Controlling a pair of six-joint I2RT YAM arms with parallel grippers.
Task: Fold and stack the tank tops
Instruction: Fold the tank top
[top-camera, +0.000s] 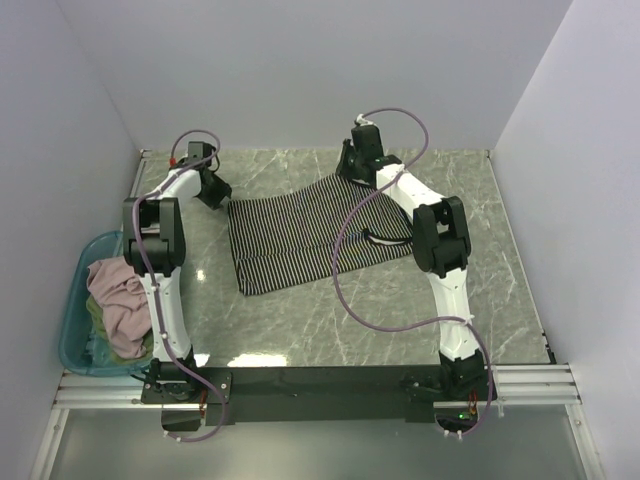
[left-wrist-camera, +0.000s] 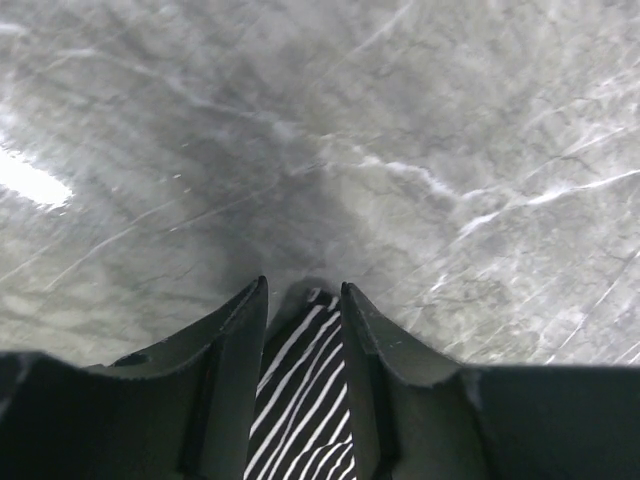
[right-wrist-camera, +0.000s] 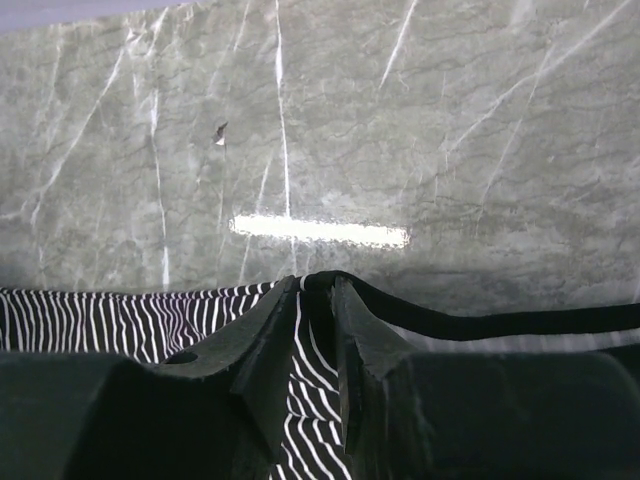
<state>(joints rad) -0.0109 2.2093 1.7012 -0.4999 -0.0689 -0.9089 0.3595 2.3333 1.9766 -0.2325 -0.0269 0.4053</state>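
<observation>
Only the right jaws pinch the striped top (top-camera: 290, 235).

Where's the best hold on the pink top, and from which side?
Pinch the pink top at its raised crumpled fold, from straight above: it lies bunched in the tub, whose walls block sideways approaches. Only the right gripper holds the striped top.

Both arms extended forward, wrists low. Only right pincer (right-wrist-camera: 315, 281) clamped on striped tank top (top-camera: 290, 240).
</observation>
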